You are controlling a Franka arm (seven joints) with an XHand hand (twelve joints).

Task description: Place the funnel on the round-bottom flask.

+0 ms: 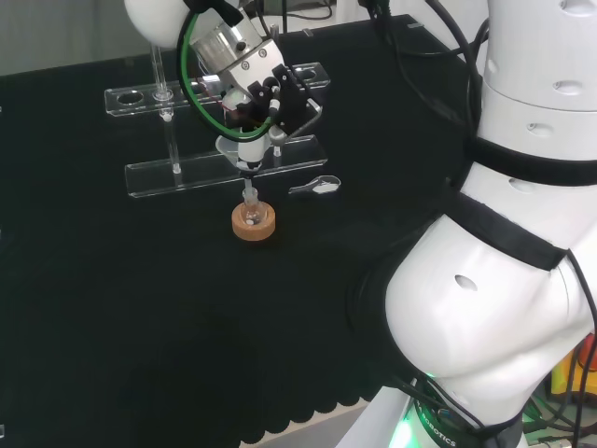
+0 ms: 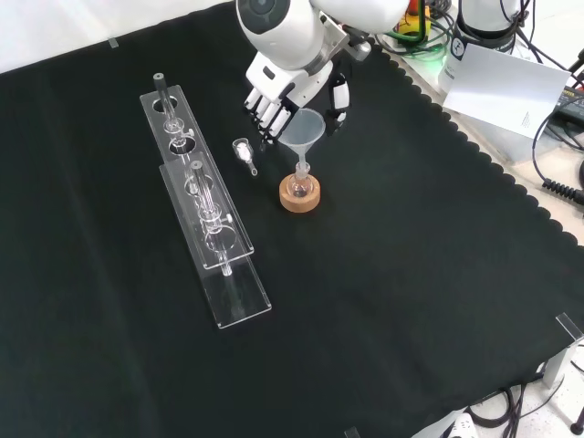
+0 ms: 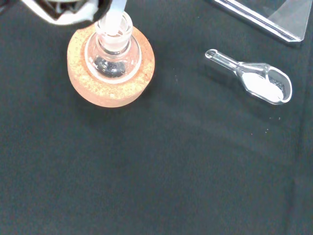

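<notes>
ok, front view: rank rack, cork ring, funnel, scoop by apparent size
1. Clear rack, largest by far.
2. Cork ring and funnel: they look about alike, and the funnel sits higher, nearer the camera, so I won't rank them.
3. Scoop, smallest.

Clear scoop (image 3: pixel 254 81) holding white powder; clear rack (image 2: pixel 205 205) beside it.

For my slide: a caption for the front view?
Hand holds funnel with stem in flask on cork ring.
</notes>
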